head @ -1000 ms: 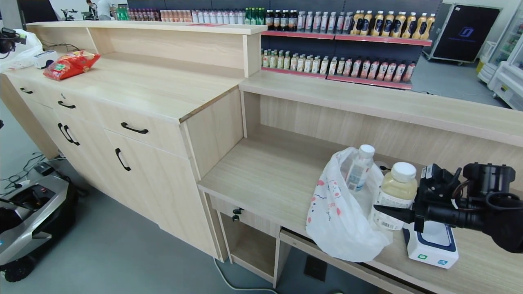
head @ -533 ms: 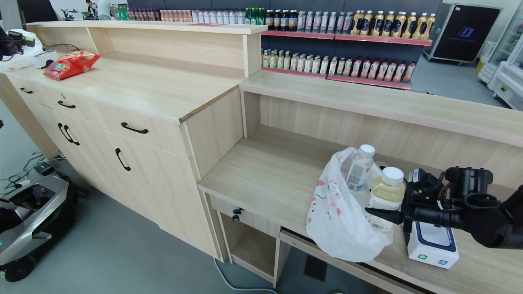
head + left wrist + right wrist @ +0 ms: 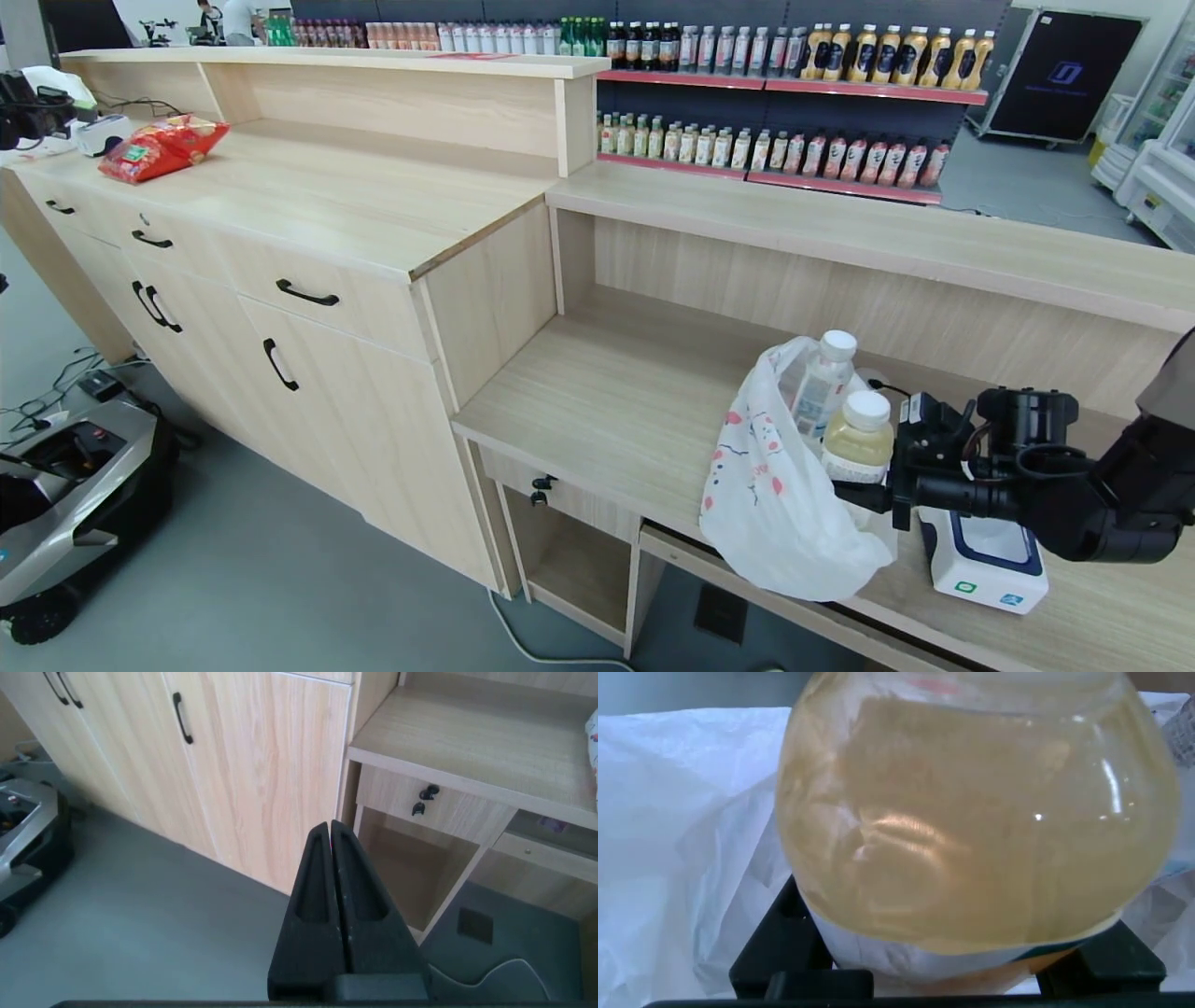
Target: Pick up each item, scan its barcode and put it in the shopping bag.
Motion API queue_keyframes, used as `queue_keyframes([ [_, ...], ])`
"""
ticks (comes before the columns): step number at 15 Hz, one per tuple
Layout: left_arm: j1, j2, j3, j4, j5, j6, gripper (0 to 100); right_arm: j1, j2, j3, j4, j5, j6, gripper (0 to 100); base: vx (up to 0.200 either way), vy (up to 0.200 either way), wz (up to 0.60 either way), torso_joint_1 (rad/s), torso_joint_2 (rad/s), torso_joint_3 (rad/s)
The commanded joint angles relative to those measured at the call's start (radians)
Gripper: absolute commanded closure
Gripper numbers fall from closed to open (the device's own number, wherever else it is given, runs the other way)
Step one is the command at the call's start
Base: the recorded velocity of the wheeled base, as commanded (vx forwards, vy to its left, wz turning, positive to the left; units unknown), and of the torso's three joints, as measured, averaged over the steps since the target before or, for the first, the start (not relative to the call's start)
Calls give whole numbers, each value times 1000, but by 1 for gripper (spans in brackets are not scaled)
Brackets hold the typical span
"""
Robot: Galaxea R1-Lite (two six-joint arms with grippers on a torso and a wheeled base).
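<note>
One clear bottle [image 3: 822,387] stands inside the shopping bag [image 3: 766,523] on the lower desk [image 3: 607,411], so that item looks done; the right gripper [image 3: 854,485] has its fingers clamped on the juice bottle [image 3: 857,439], upright at the bag's mouth just beside the scanner [image 3: 985,560], which I judge to be mid-placement; a red snack packet [image 3: 161,147] lies well apart on the upper desk [image 3: 373,205], apparently left to do; the left wrist view adds the left gripper [image 3: 334,887], fingers pressed together on nothing, above the floor; the right wrist view adds the juice bottle's pale liquid close against the bag's white plastic
</note>
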Motion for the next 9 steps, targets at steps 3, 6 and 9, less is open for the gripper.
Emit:
queue_keyframes([
  [3, 0, 0, 0, 0, 0, 0, 100, 0, 45, -2, -34, -1, 0, 100, 0, 0, 0, 0, 0, 0],
  [6, 0, 0, 0, 0, 0, 0, 100, -3, 62, 0, -40, -1, 0, 100, 0, 0, 0, 0, 0, 0],
  [9, 0, 0, 0, 0, 0, 0, 100, -4, 68, 2, -40, -1, 0, 100, 0, 0, 0, 0, 0, 0],
])
